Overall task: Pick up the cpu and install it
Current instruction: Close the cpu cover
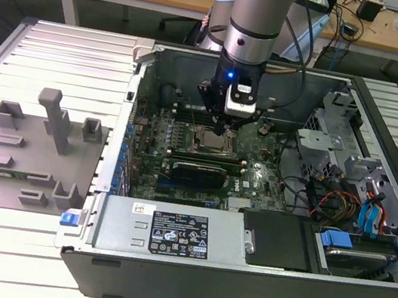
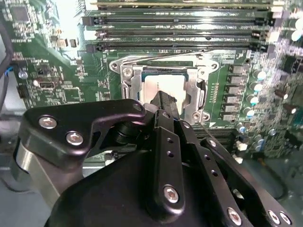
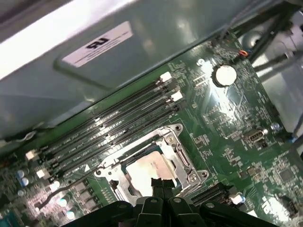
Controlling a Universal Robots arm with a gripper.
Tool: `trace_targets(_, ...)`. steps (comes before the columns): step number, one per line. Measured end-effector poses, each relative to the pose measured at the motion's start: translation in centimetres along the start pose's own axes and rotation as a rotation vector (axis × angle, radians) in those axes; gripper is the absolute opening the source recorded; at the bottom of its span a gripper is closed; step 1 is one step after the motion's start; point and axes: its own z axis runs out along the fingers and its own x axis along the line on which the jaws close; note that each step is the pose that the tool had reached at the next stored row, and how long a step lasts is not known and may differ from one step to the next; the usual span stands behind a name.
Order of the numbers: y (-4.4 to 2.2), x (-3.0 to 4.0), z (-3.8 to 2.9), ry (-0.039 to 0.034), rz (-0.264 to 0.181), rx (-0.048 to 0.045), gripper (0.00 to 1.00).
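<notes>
The cpu [image 2: 152, 84] [image 3: 144, 171] lies flat inside the motherboard's socket frame [image 2: 129, 78] [image 3: 180, 150]; its silver top shows in both wrist views. My gripper [image 2: 163, 100] [image 3: 163, 183] hangs just above the cpu's near edge with its black fingertips pressed together and nothing between them. In the exterior view the gripper [image 1: 221, 128] points straight down over the socket [image 1: 210, 140], inside the open computer case [image 1: 162, 280]. I cannot tell whether the fingertips touch the chip.
Memory slots [image 2: 175, 33] [image 3: 118, 123] run beside the socket. A power supply [image 1: 170, 232] fills the case's near side, and drive bays with cables [image 1: 350, 205] stand at the exterior view's right. A grey fixture plate [image 1: 29, 159] with upright blocks lies at its left.
</notes>
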Motion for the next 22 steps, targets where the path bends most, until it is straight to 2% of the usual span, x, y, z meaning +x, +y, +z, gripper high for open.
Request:
trace_targets(3,0.00,0.00,0.00,-0.0039,-0.098,-0.0002,0.11)
trace_targets(5,0.00,0.00,0.00,-0.0052,-0.134,-0.0002,0.11)
trace_targets(8,0.00,0.00,0.00,-0.0089,-0.227,-0.0004,0.11)
trace_targets(15,0.00,0.00,0.01,-0.0131,-0.336,-0.0007,0.11)
trace_targets(20,0.00,0.00,0.00,-0.0132,-0.338,-0.0007,0.11)
trace_targets(22,0.00,0.00,0.08,-0.0141,-0.361,-0.0007,0.11)
